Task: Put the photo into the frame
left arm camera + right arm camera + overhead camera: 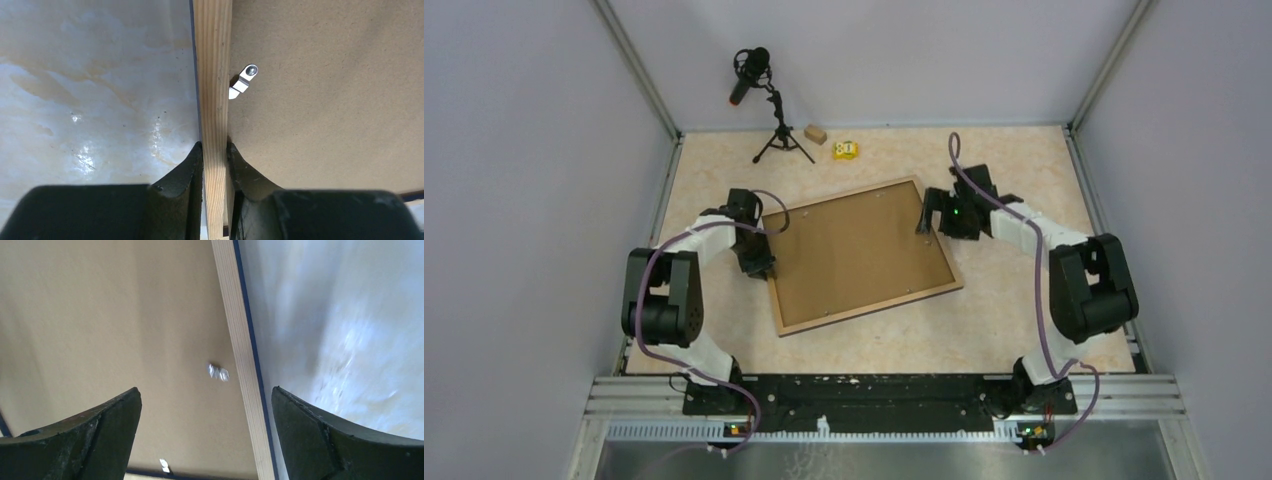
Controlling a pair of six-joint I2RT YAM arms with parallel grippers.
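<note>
The frame (pixel 872 309) lies back side up on the table, its light wood rim around a plain brown backing board (pixel 856 250). My left gripper (pixel 762 262) is at the frame's left side. In the left wrist view the frame's rim (pixel 212 75) runs between the two fingers of the left gripper (pixel 215 147), which is shut on it. A metal clip (pixel 244 82) sits on the board beside the rim. My right gripper (pixel 927 215) hovers open over the right rim (pixel 240 340), its jaws (pixel 206 397) wide apart and empty. The photo is hidden from every view.
A microphone on a small tripod (pixel 764 100) stands at the back left. Next to it lie a small wooden block (pixel 814 133) and a yellow object (pixel 845 150). Grey walls with metal posts enclose the beige table (pixel 1024 160).
</note>
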